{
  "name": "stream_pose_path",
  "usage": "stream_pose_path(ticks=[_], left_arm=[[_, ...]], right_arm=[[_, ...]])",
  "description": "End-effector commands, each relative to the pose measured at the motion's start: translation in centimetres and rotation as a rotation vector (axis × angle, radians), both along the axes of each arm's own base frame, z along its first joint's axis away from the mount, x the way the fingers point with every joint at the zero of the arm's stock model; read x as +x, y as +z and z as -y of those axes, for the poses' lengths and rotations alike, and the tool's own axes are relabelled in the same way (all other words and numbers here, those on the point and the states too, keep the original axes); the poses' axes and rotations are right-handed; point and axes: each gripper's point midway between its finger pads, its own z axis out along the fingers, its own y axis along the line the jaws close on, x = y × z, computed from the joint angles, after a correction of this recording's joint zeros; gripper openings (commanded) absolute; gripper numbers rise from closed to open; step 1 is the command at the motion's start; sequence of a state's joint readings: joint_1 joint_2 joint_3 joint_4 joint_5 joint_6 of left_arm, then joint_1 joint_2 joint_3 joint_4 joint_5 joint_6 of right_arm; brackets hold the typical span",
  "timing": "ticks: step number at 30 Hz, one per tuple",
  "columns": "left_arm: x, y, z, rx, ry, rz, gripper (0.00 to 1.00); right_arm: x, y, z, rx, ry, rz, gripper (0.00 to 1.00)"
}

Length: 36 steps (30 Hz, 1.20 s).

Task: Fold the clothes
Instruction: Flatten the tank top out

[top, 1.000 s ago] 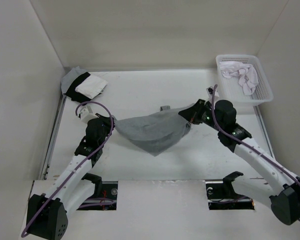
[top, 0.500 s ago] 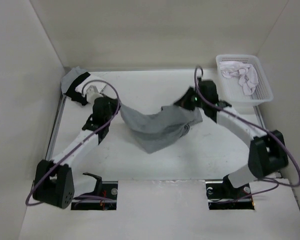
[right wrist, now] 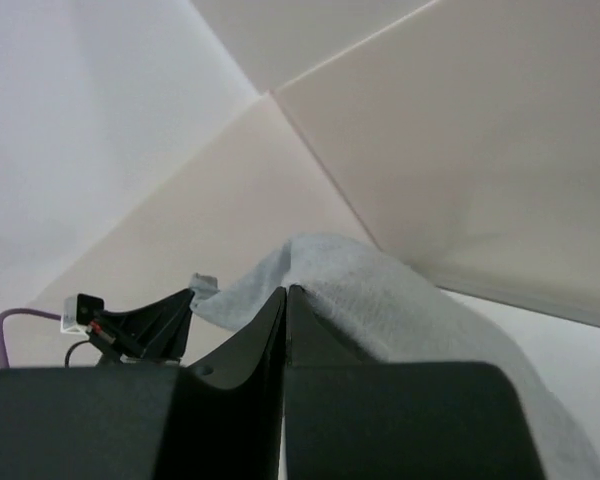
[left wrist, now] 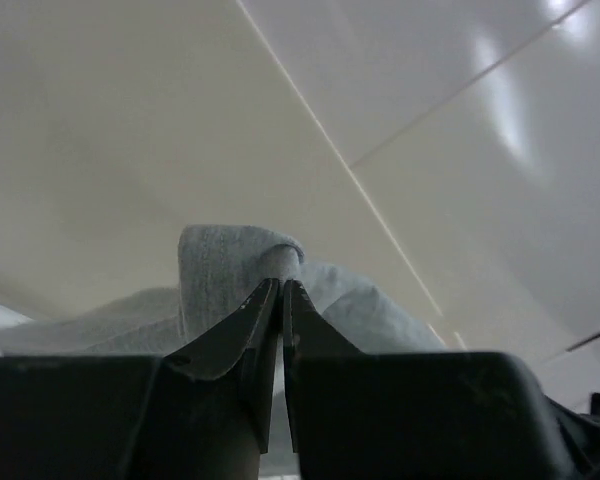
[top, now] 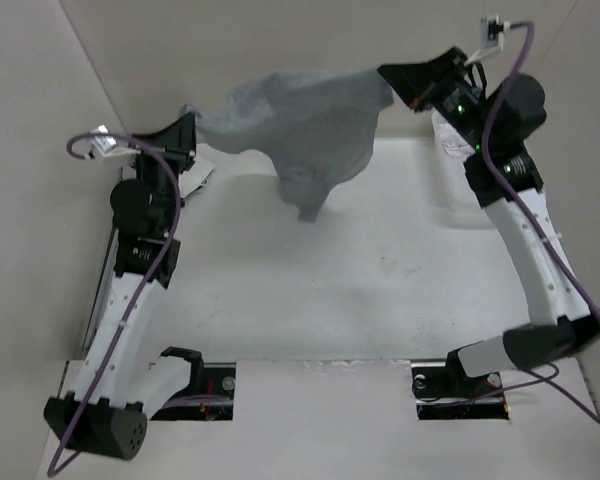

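Note:
The clothes, a heather-grey tank top (top: 300, 130), hang stretched in the air high above the table between both arms. My left gripper (top: 190, 122) is shut on its left edge; in the left wrist view the grey fabric (left wrist: 220, 270) bunches over the closed jaws of the left gripper (left wrist: 281, 283). On the right, my other gripper (top: 388, 76) is shut on the opposite edge, and the right wrist view shows the cloth (right wrist: 380, 300) draped off the right gripper's (right wrist: 286, 291) tips. The middle sags to a point (top: 308, 210).
A white basket (top: 448, 150) stands at the back right, mostly hidden behind the right arm. A white folded garment (top: 195, 178) shows at the back left behind the left arm. White walls enclose the table (top: 330, 290) on three sides.
Both arms have swung up and back, lifting the tank top from just over the table to high in the air and spreading it wider. Both grips held.

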<state>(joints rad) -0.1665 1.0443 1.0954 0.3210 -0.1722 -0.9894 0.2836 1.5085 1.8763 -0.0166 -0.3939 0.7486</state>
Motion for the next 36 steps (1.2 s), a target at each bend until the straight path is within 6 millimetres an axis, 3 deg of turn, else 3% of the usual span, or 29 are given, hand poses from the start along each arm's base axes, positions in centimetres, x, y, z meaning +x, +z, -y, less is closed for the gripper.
stream_pose_path(ticks=[1,4,6,8,10,12,14,17,20,25,28,36], left_arm=[[-1.2,-6.7,0.3,-0.017,-0.006,-0.11,0.04],[-3.4,-14.5,0.1,-0.003,-0.013,-0.252,0.06],[-5.0,-21.1,-0.3,0.024,-0.009,-0.396,0.08],[-6.9,-28.3,-0.8,0.041,-0.001,-0.571,0.11],[-8.5,-34.3,-1.2,0.045,0.001,-0.722,0.17],[-9.4,-37.7,-1.5,0.049,0.0,-0.817,0.18],[-9.5,-39.0,-1.6,0.049,-0.012,-0.86,0.22],[-9.4,-39.3,-1.7,0.076,-0.029,-0.894,0.28],[-10.0,-39.9,-2.5,0.11,-0.003,-0.932,0.29],[-11.6,-41.9,-4.3,0.2,0.086,-1.03,0.3],[-11.9,-43.2,-4.6,0.231,0.104,-1.085,0.35],[-10.8,-44.3,-3.4,0.274,0.029,-1.106,0.37]], right_arm=[[-0.8,-8.8,-1.4,-0.056,0.068,-0.131,0.01],[-2.8,-18.8,-1.6,-0.054,0.081,-0.281,0.01],[-4.1,-25.8,-1.4,-0.05,0.089,-0.406,0.02],[-4.9,-31.2,-0.9,-0.049,0.078,-0.523,0.01],[-5.9,-36.3,-0.8,-0.057,0.083,-0.643,0.02],[-6.0,-40.4,0.1,-0.07,0.048,-0.746,0.04],[-6.0,-43.3,0.9,-0.081,0.023,-0.824,0.11],[-6.3,-46.2,1.5,-0.119,-0.014,-0.888,0.31],[-7.0,-47.1,3.1,-0.151,-0.101,-0.869,0.4],[-8.5,-47.0,7.0,-0.243,-0.309,-0.825,0.44],[-9.8,-47.7,8.5,-0.343,-0.407,-0.824,0.43],[-10.5,-48.8,7.1,-0.407,-0.374,-0.842,0.42]])
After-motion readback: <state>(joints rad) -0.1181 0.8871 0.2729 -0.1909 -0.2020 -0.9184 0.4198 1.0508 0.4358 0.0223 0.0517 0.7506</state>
